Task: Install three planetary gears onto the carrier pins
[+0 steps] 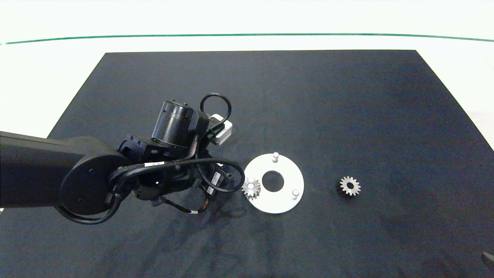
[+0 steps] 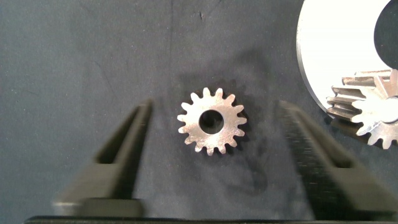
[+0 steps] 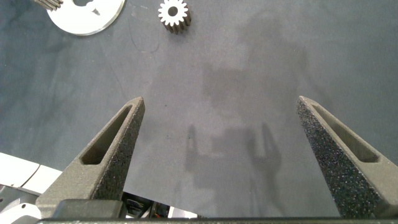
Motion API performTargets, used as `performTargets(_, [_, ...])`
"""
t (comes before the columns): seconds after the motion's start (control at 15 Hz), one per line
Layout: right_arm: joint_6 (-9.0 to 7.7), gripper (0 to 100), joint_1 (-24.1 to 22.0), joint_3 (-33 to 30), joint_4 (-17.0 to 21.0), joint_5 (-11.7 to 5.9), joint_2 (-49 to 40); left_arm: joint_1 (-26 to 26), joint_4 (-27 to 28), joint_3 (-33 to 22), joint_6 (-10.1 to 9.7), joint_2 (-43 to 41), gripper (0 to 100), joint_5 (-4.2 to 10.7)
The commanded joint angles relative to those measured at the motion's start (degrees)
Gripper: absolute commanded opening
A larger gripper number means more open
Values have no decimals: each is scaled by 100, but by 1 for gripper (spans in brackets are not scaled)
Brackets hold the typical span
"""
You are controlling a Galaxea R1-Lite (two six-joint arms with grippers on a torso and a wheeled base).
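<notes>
One planetary gear [image 2: 231,127] lies flat on the dark mat between the fingers of my left gripper [image 2: 214,112], which is open and low over it without touching it. In the head view the left arm [image 1: 170,173] hides that gear. Just beside it is the white carrier disc [image 1: 287,200], with a second gear [image 1: 247,190] seated on its left pin. That gear [image 2: 367,115] also shows in the left wrist view. Two carrier pins [image 1: 275,156] [image 1: 295,193] stand bare. A third gear [image 1: 355,189] lies on the mat to the right of the disc. My right gripper [image 3: 221,102] is open and holds nothing.
The black mat [image 1: 347,116] covers most of the white table. In the right wrist view the loose gear [image 3: 168,15] and the disc [image 3: 87,18] lie far ahead of the fingers. A bit of the right arm [image 1: 488,259] shows at the bottom right corner.
</notes>
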Motion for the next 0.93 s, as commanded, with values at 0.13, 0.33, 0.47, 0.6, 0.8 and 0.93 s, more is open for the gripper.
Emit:
performTargets(0.13, [0,100,1,1,10,0,-27,7,-8,-18,2,22,100,-6])
performTargets(0.33, [0,100,1,10,10,0,-18,42,-8,-9,2,31,97,-94])
performTargets(0.47, [0,100,1,10,10,0,-9,95,-8,-9,2,31,94,-147])
performTargets(0.6, [0,100,1,10,10,0,0,95,-8,-9,2,22,90,-156])
performTargets(0.8, [0,100,1,18,10,0,-9,86,-8,17,2,22,84,-165])
performTargets(0.93, [0,100,1,18,10,0,-18,86,-8,70,2,13,79,-217])
